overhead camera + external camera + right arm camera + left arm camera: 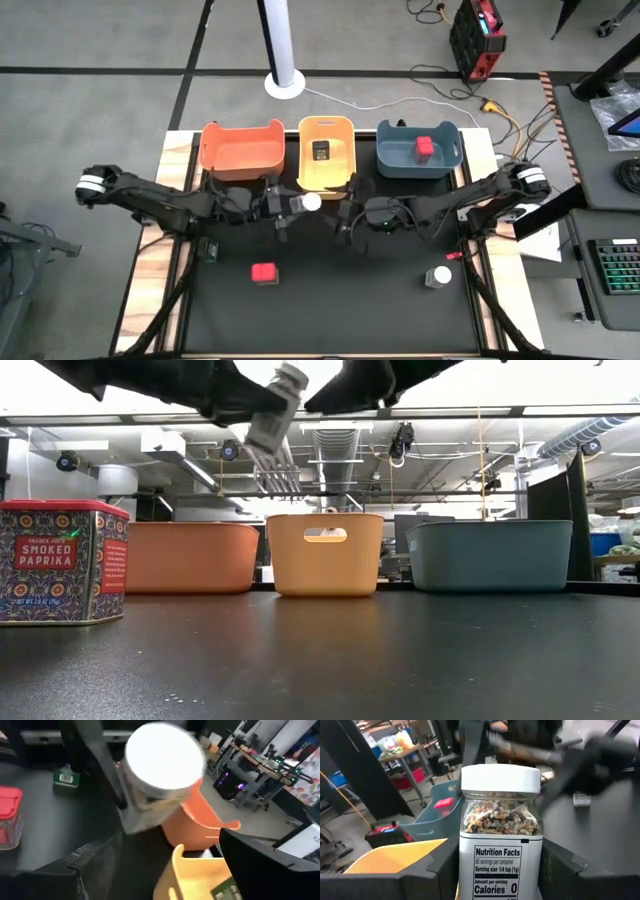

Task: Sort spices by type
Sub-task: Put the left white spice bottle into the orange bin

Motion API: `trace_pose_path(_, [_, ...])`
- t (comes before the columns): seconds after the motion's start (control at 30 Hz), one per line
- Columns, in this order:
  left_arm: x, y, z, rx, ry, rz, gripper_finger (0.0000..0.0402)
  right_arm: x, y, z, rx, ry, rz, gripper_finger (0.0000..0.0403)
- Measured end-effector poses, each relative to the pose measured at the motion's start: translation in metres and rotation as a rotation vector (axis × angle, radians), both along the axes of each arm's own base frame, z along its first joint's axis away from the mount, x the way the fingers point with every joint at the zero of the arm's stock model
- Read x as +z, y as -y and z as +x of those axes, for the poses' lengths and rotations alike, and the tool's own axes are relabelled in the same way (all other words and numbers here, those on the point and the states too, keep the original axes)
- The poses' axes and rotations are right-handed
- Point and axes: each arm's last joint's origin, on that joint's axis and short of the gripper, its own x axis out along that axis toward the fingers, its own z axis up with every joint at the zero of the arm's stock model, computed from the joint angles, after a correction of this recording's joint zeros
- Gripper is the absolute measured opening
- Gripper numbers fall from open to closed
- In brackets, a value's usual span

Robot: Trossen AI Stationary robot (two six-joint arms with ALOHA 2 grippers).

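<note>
Black matting covers the table (330, 310), and from above I see three bins along its far edge: an orange bin (243, 148), a yellow bin (327, 150) with a black spice box (320, 151) inside, and a blue bin (417, 150) holding a red spice box (425, 147). My left gripper (297, 204) is clamped on a white-capped jar (311, 201) just in front of the yellow bin; my right gripper (347, 217) hangs beside it, and its fingers are parted wide. Another red box (264, 273) and a second jar (438, 277) sit on the mat nearer me. At table height, a smoked paprika tin (62, 560) stands at left and the held jar (273, 412) tilts overhead. My left wrist camera shows the jar (500, 830) squeezed between both fingers (445, 870). My right wrist camera faces the jar's white cap (164, 760).
</note>
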Motion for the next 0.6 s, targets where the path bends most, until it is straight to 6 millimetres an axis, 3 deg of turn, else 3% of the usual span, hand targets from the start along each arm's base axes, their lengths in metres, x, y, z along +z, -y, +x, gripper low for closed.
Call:
trace_pose_path(0.17, [0.007,-0.001,-0.015,-0.006,0.014,0.010,0.0186,0.026,0.008,-0.011,0.003,0.095,0.001,0.0313])
trace_pose_path(0.37, [0.006,-0.001,-0.026,-0.050,0.090,0.010,0.0187,0.045,0.014,-0.015,0.212,0.211,0.099,0.0303])
trace_pose_path(0.6, [-0.008,0.003,-0.028,-0.162,0.216,-0.007,0.0188,0.053,0.012,0.007,0.269,0.188,0.170,0.0299])
